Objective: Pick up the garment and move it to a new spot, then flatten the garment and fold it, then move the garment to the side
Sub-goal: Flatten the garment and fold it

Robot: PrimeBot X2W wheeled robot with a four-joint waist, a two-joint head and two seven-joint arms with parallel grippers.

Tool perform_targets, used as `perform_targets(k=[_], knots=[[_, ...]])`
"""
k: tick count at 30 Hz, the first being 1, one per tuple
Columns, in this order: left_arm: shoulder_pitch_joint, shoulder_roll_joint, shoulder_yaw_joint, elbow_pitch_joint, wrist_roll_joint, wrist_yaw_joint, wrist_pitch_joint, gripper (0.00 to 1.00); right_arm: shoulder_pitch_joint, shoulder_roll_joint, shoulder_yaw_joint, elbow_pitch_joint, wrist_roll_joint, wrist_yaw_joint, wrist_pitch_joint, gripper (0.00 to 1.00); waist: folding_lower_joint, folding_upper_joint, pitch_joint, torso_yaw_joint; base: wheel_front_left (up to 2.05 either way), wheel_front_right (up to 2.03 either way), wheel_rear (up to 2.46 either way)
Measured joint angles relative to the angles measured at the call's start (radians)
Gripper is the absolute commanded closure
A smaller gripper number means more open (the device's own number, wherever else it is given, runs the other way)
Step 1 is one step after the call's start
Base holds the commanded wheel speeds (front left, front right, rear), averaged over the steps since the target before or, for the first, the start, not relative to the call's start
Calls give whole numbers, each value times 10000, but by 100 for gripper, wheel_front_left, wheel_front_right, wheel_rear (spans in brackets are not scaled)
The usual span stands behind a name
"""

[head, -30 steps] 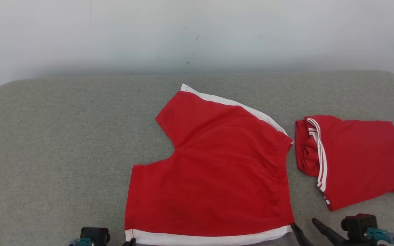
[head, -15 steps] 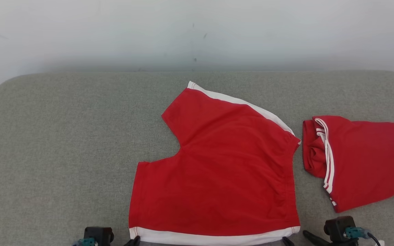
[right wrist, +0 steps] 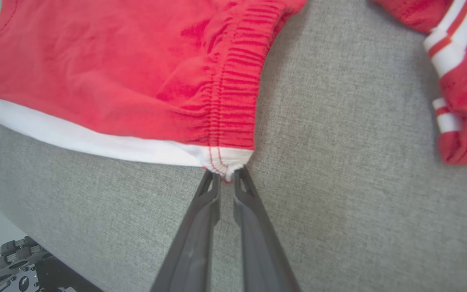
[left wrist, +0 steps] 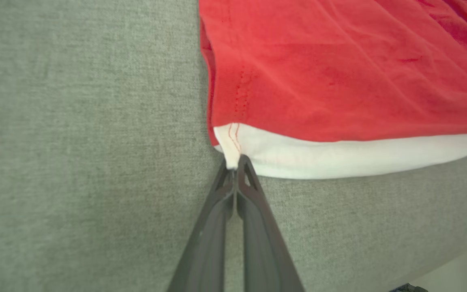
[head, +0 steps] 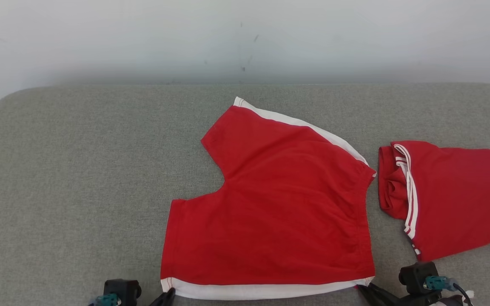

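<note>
Head view: left hand [head: 167,294], right hand [head: 363,290] low at garment [head: 270,212] corners

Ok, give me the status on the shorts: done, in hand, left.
Done: the shorts lie spread flat on the pad, so the move and the flattening look finished. In hand: the left gripper pinches the near left corner of the white stripe, and the right gripper pinches the near right corner. Left: the fold itself, then setting them aside, perhaps by the folded garment.
</note>
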Motion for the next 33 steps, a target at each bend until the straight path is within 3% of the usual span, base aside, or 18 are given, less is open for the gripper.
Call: perform_targets(k=[7, 17, 26, 33], knots=[[-166, -4, 52, 71, 0, -6, -278, 100, 36, 2, -144, 75, 349, 265, -265, 100, 1, 0, -98, 22, 0, 0, 0], [196, 568, 107, -518, 113, -4, -443, 100, 586, -123, -144, -483, 961, 602, -359, 100, 0, 0, -588, -12, 0, 0, 0], [1162, 1158, 144, -1762, 31, -8, -326, 100, 1391, -199, -84, -1494, 1732, 704, -184, 100, 0, 0, -1006, 17, 0, 0, 0], [1190, 1273, 115, -2533, -240, -44, 142, 100, 1540, -328, -199, -2025, 2063, 704, 17, 100, 2, 0, -858, -60, 0, 0, 0]])
